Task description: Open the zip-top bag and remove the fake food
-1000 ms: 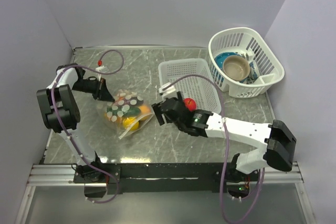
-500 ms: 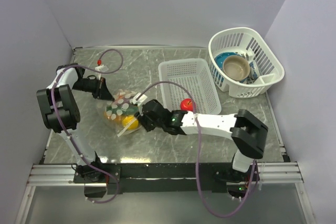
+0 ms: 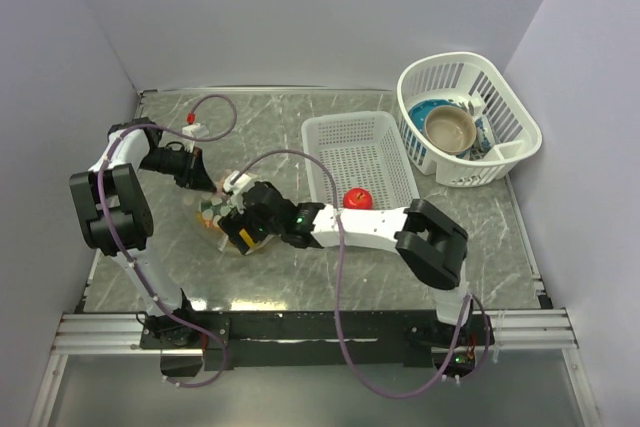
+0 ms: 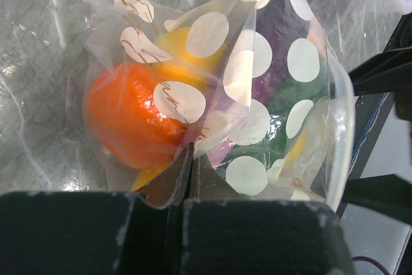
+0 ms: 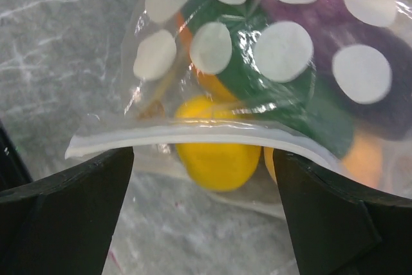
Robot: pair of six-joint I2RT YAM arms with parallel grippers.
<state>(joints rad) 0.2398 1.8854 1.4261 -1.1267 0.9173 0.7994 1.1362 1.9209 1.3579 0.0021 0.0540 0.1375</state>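
On the marbled table [image 3: 300, 282], left of centre, the zip-top bag [image 4: 270, 62] is seen lying: clear plastic printed with white dots, crumpled and bulging. The fake food [image 4: 129, 120] is packed inside it: an orange piece [image 4: 112, 98], a yellow one [image 5: 215, 159], a dark green one [image 5: 270, 88] and something purple [image 5: 351, 37]. Its white zip strip [image 5: 193, 134] is bowed between the fingers of the right gripper [image 5: 201, 156], whose jaws are spread wide, with nothing clamped. A fold of the bag's far end is pinched by the left gripper [image 4: 188, 175], jaws pressed together on the plastic. Farther right, a red round fruit [image 3: 357, 199] is seen at the near end of the flat lattice basket [image 3: 365, 142]. In the far corner, a tan bowl [image 3: 450, 127] and a blue dish [image 3: 422, 112] are held in the deep basket [image 3: 505, 97].
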